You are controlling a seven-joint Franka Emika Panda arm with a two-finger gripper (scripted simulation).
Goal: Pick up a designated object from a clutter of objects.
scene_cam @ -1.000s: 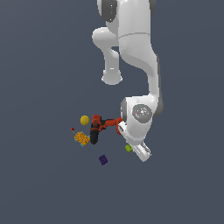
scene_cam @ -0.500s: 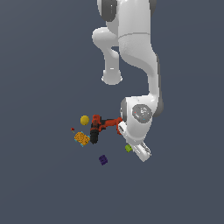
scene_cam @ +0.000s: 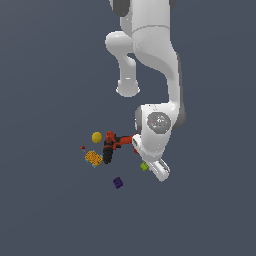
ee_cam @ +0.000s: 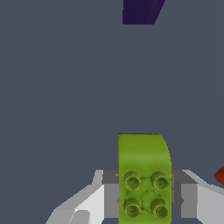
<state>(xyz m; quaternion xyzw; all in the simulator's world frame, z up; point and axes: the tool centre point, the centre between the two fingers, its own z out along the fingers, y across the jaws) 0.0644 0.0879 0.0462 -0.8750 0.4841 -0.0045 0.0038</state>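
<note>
The designated object, a small lime-green studded block [ee_cam: 143, 175], sits between my two grey fingers [ee_cam: 110, 194], whose pads touch its two sides. My gripper [ee_cam: 144, 194] is shut on it. In the exterior view the green block [scene_cam: 144, 166] shows low down, at the edge of the white hand [scene_cam: 156, 169], which hides the fingers. It sits at the exterior view's right end of the clutter of objects [scene_cam: 107, 152]. Whether the block is resting on the floor or is off it, I cannot tell.
A red-and-black power drill [scene_cam: 112, 145] lies just beyond the hand toward the exterior view's left. A yellow ball [scene_cam: 97, 137], an orange patterned block [scene_cam: 93, 158] and a tiny red bit [scene_cam: 83, 147] are past it. A dark purple block [scene_cam: 118, 182] [ee_cam: 140, 11] lies apart on the grey floor.
</note>
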